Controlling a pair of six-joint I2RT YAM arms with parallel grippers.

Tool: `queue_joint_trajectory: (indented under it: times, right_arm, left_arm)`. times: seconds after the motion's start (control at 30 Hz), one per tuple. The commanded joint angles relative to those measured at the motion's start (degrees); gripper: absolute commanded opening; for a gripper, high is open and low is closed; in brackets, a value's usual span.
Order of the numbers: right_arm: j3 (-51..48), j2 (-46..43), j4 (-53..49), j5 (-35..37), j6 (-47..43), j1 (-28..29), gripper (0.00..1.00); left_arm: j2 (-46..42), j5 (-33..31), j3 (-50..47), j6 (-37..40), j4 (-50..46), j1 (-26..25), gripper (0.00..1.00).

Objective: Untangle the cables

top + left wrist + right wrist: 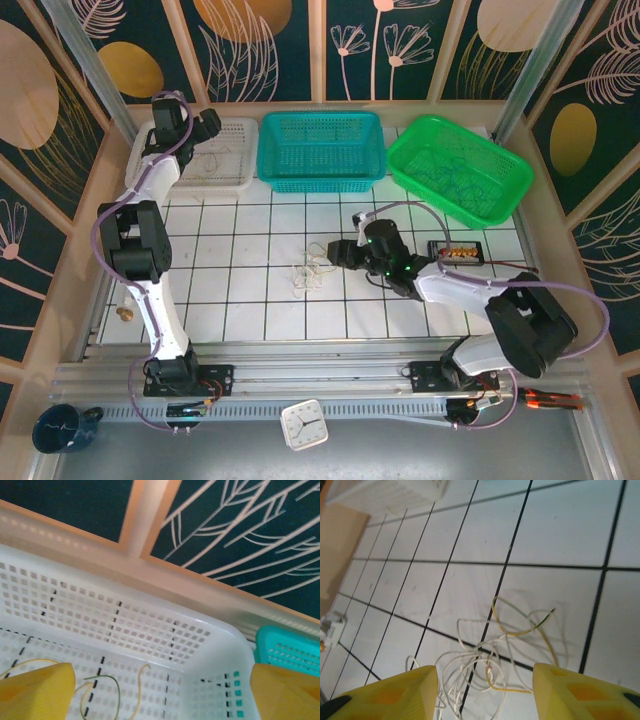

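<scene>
The cables [310,275] lie as a small whitish and tan-yellow tangle on the gridded white table near its middle. My right gripper [340,252] hovers just to their right. In the right wrist view its yellow fingers [395,695] stand apart, open, with the tangle [505,650] on the table between and ahead of them, gripped by neither. My left gripper [215,125] reaches over the white basket [235,175] at the back left. Its jaws are wide open and empty above loose yellow and green wires [115,695] lying on the basket floor [165,645].
A teal basket [320,150] stands at the back centre and a green basket [460,170] at the back right. A small black and orange device [458,252] lies right of the right arm. A clock [303,423] and a blue cup [60,428] sit by the front rail.
</scene>
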Motion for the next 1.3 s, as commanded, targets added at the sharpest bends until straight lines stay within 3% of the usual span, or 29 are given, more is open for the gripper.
queue_joint_trajectory:
  times: [0.0,0.2,0.47,0.63,0.73,0.83,1.03,1.23,1.27]
  right_arm:
    - [3.84,2.12,-2.15,-2.08,-4.06,2.52,0.53]
    - [7.89,6.42,-5.15,-3.87,-8.60,5.47,0.54]
    - [12.66,11.59,-9.50,-3.44,-13.00,6.62,0.54]
    - [14.24,13.90,-10.05,-3.93,-13.95,6.85,0.54]
    - [15.58,15.96,-10.00,-5.16,-13.96,6.94,0.53]
    - [17.04,18.20,-9.64,-6.49,-13.72,6.99,0.45]
    - [17.60,17.99,-8.50,-6.89,-13.09,6.85,0.00]
    - [16.50,13.01,-8.74,-5.42,-12.63,6.40,0.00]
    - [16.34,12.22,-8.92,-5.55,-12.63,6.45,0.07]
  left_arm:
    - [-5.28,5.98,-2.43,-0.60,0.00,0.00,0.95]
    - [-13.22,14.78,-12.78,-4.71,4.17,-0.42,0.99]
    - [-28.52,18.97,-35.09,-12.21,14.02,-4.79,0.99]
    - [-33.70,21.88,-47.66,-19.94,22.42,-6.90,0.99]
    - [-36.07,21.55,-52.06,-20.30,23.55,-7.60,0.99]
    - [-37.91,20.88,-55.26,-19.88,22.97,-7.60,0.99]
    - [-40.33,22.97,-61.07,-22.31,25.10,-7.60,0.99]
    - [-42.26,24.58,-66.51,-25.63,28.39,-7.86,0.99]
    - [-42.67,24.59,-67.16,-25.94,28.47,-8.03,0.99]
